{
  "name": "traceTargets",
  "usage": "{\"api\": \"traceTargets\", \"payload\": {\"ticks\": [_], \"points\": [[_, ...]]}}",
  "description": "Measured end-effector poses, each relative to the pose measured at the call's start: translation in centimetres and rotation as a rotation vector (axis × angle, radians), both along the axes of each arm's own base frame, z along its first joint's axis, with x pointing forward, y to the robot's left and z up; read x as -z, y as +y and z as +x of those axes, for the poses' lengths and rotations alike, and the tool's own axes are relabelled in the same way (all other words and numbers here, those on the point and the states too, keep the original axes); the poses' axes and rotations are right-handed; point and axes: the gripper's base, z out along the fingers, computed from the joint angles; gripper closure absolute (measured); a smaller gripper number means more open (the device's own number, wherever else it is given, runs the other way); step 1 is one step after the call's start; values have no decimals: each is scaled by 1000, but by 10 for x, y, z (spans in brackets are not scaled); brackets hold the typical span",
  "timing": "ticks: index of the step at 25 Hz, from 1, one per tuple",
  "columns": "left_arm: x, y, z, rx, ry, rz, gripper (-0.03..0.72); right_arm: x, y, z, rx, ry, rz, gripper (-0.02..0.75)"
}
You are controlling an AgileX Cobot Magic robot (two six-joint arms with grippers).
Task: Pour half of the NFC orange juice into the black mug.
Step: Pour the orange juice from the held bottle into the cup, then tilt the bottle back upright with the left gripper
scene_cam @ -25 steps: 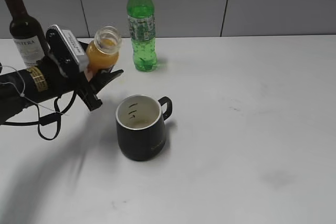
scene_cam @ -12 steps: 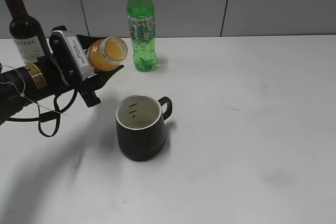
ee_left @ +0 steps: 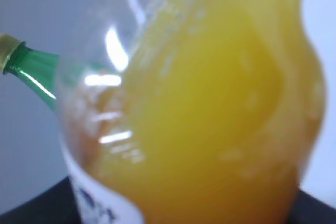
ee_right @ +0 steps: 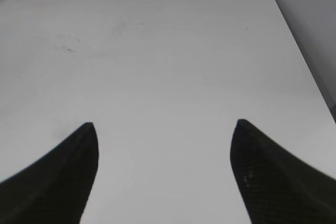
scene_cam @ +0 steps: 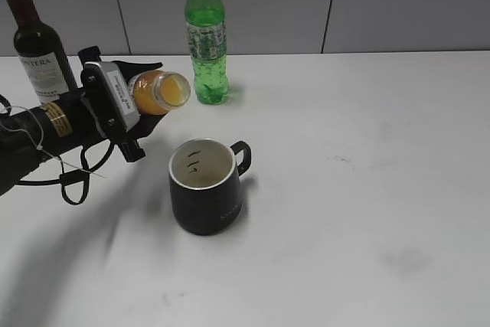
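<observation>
You see the NFC orange juice (scene_cam: 159,91) in clear, glossy plastic that throws bright highlights. The black mug (scene_cam: 207,186) has a matt black outside and a smooth white inside. The green soda bottle (scene_cam: 206,34) is glossy translucent plastic. The wine bottle (scene_cam: 36,40) is dark, shiny glass with a paper label. The table (scene_cam: 367,158) is smooth, matt white.

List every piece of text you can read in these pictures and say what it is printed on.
"...TERA": partial white-label word on the wine bottle; its smaller print is illegible.
Green soda bottle label: too small to read.
Orange juice bottle label: blurred in the left wrist view.
Black mug side script: too faint.
</observation>
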Motion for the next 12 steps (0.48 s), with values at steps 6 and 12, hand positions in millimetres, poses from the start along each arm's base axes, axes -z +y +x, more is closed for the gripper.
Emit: {"api": "traceTargets", "payload": {"ticks": [6,12], "points": [[1,3,3,-39,-15,-12,219,0,0,0,0,0,1,143],[1,3,3,-39,-57,35,219,0,0,0,0,0,1,143]]}}
